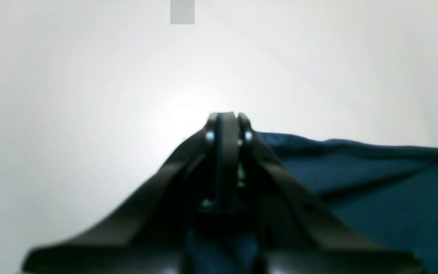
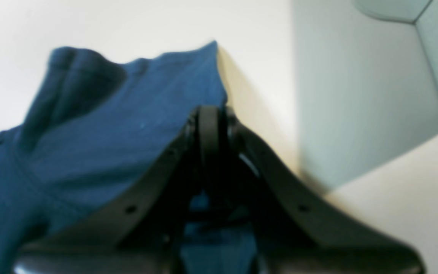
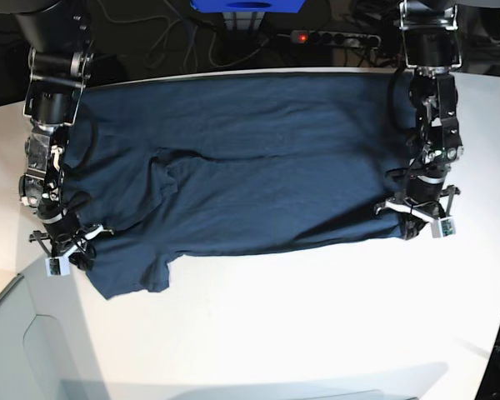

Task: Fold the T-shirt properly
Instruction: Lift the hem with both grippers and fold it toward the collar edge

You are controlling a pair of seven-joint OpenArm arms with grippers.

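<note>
both grippers are clamped on the t-shirt (image 3: 233,175): left gripper (image 3: 415,215) on one near edge, right gripper (image 3: 67,250) on the other. it lies spread across the white table (image 3: 317,325). judgement: lift evenly, keeping the held edge taut and level.

T-shirt (image 3: 233,167): plain navy blue | table (image 3: 317,317): white | end effectors: black

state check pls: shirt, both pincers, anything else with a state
T-shirt: lying across the white table, partly folded lengthwise, one sleeve sticking out at the near edge.
Left pincer: shut on the T-shirt's edge, fabric between the tips.
Right pincer: shut on the T-shirt's edge.
Power strip: red switch light on.
</note>
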